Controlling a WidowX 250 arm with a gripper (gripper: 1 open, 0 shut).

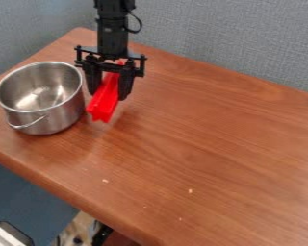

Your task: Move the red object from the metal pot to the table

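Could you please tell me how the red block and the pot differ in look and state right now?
The red block is bright red, long and straight-edged; the pot is round, shiny and silver. The block hangs tilted in the end effector, with its lower end near or on the table; the pot sits upright on the table, untouched. The block is solid, whereas the pot is hollow and looks empty. Both are at the table's left end, side by side.
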